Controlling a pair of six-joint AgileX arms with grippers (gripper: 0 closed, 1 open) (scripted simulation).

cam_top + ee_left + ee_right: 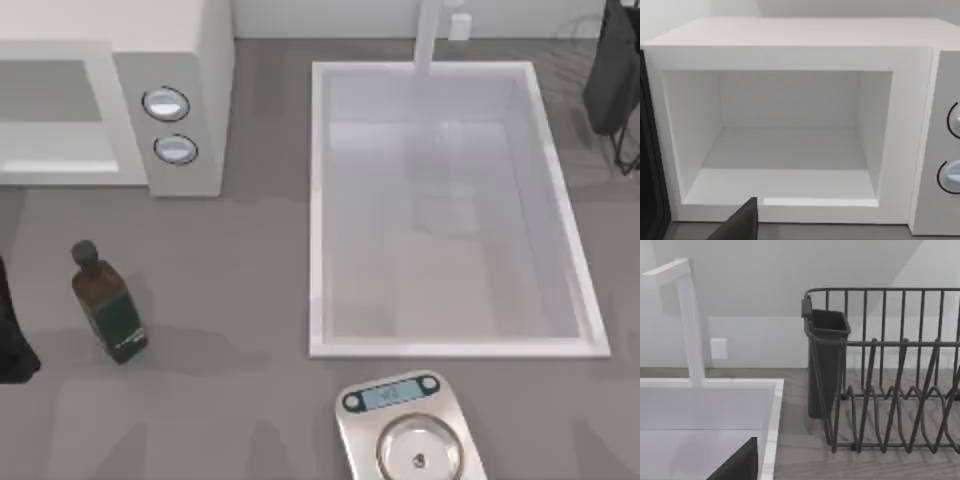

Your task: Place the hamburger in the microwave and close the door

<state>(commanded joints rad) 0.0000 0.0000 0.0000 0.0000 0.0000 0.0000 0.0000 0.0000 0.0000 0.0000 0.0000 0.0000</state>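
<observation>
The grey table (230,300) carries the microwave (180,90) at its far left corner, and its cavity (790,135) stands open and bare inside, with white walls and floor. The door (650,165) shows as a dark edge swung out beside the opening. Two round dials (166,104) sit on the control panel. The left gripper (740,225) is just in front of the microwave's lower sill, facing the cavity; I cannot tell whether its fingers are open or closed. A dark bottle (108,305) stands near the left arm, in front of the microwave. The white sink (320,200) fills the middle, with a faucet (687,325) at its back. A kitchen scale (405,435) lies at the near edge. The right gripper (740,465) hangs over the sink's rim, facing a dark wire dish rack (890,370) with a cutlery cup (822,365); its fingers' state I cannot tell.
</observation>
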